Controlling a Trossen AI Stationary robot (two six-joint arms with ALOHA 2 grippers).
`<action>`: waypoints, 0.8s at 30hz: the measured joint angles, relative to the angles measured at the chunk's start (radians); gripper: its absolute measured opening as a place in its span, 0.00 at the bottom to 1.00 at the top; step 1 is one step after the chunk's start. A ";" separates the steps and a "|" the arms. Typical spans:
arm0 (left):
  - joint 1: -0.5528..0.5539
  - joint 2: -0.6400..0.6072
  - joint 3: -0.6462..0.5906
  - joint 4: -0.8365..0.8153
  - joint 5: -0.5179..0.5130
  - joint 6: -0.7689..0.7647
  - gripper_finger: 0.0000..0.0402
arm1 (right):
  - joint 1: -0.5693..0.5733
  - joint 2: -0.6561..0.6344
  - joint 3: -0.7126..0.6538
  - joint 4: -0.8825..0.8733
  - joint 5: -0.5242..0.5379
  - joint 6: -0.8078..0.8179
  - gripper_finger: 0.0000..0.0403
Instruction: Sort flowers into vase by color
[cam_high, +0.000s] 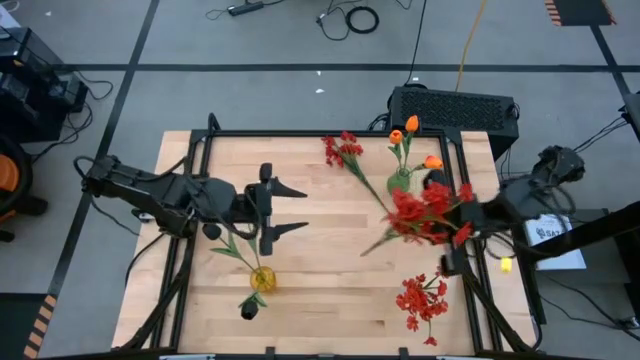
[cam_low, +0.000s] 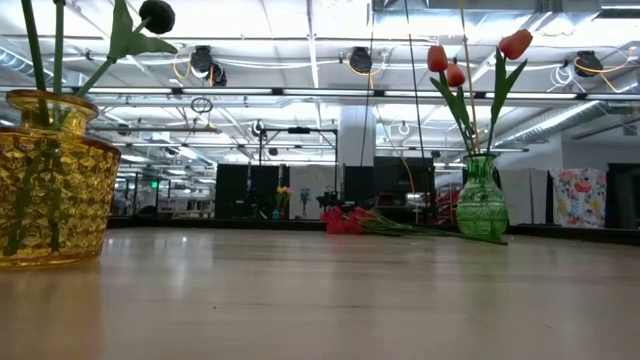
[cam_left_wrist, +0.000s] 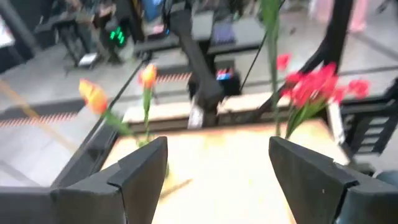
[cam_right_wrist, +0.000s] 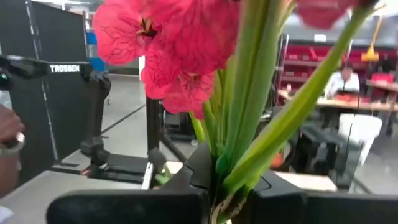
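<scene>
Right gripper (cam_high: 470, 222), right tabletop edge: fingers clamped on red flower (cam_high: 420, 212), stem pointing left. Left gripper (cam_high: 290, 208), fingers apart, over bare tabletop.

Overhead and table-level views share the green vase (cam_high: 399, 181); wrist views look close
</scene>
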 joint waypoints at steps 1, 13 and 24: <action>0.000 0.000 -0.012 -0.013 -0.011 -0.009 0.72 | 0.023 -0.017 0.000 -0.030 0.031 0.025 0.04; 0.004 0.011 -0.144 0.112 -0.058 -0.013 0.72 | 0.236 -0.149 0.000 -0.279 0.464 0.237 0.04; 0.004 0.010 -0.162 0.248 -0.057 0.044 0.72 | 0.286 -0.173 0.001 -0.607 0.517 0.568 0.04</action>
